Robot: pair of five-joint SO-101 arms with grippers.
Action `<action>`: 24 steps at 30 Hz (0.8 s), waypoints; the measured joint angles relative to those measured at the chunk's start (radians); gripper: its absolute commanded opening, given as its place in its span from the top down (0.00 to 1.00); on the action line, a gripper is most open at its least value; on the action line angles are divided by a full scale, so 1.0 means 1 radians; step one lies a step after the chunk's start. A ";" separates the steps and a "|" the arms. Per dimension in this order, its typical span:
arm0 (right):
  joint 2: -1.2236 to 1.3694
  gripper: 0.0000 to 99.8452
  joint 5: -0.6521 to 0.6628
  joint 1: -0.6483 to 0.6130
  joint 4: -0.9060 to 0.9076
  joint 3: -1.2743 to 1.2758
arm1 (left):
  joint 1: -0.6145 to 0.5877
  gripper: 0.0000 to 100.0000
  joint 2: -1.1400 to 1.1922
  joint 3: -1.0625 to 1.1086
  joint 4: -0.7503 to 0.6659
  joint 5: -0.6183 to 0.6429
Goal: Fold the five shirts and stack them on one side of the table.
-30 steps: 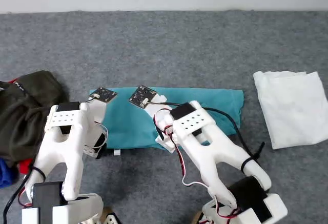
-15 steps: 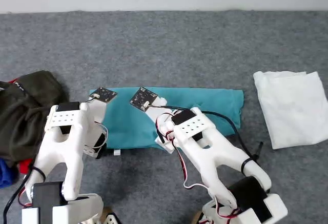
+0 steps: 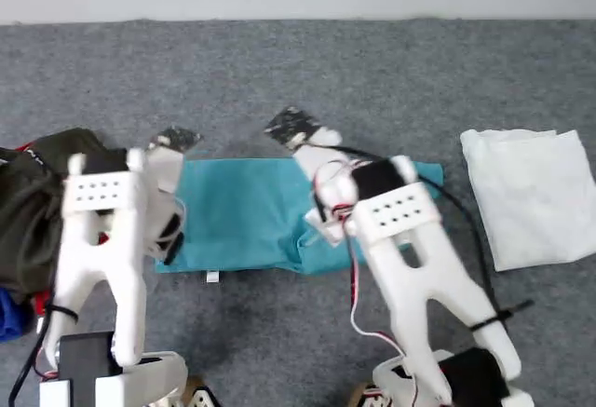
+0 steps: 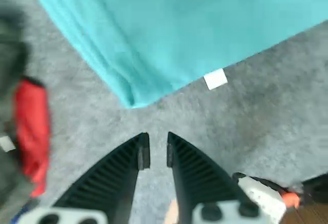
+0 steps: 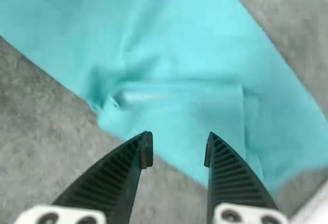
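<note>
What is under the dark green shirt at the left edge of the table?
Red fabric and blue fabric peek out below the dark green shirt. The rest of both is covered, so their shape is hidden.

Nothing legible here: the small white tag [image 4: 215, 79] sticking out from the near hem of the teal shirt [image 4: 195, 24] comes up blank, no letters or numbers to make out on it
</note>
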 measured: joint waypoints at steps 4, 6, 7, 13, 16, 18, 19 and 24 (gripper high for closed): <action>-0.017 0.82 -0.002 0.074 0.049 -0.005 | -0.104 0.90 0.003 -0.101 -0.025 0.092; -0.018 0.82 -0.002 0.083 0.049 -0.005 | -0.130 0.86 0.034 -0.110 -0.044 0.118; -0.018 0.82 -0.002 0.081 0.049 -0.005 | -0.130 0.85 0.060 -0.117 -0.048 0.121; -0.018 0.82 0.000 0.081 0.049 -0.005 | -0.098 0.84 0.270 -0.146 -0.094 0.130; -0.018 0.82 0.000 0.077 0.049 -0.005 | -0.075 0.84 0.368 -0.201 -0.121 0.130; -0.018 0.82 0.000 0.078 0.049 -0.005 | -0.074 0.84 0.431 -0.247 -0.138 0.133; -0.018 0.82 0.000 0.080 0.049 -0.005 | -0.074 0.84 0.459 -0.270 -0.140 0.135; -0.018 0.82 0.000 0.077 0.049 -0.005 | -0.074 0.84 0.591 -0.356 -0.141 0.135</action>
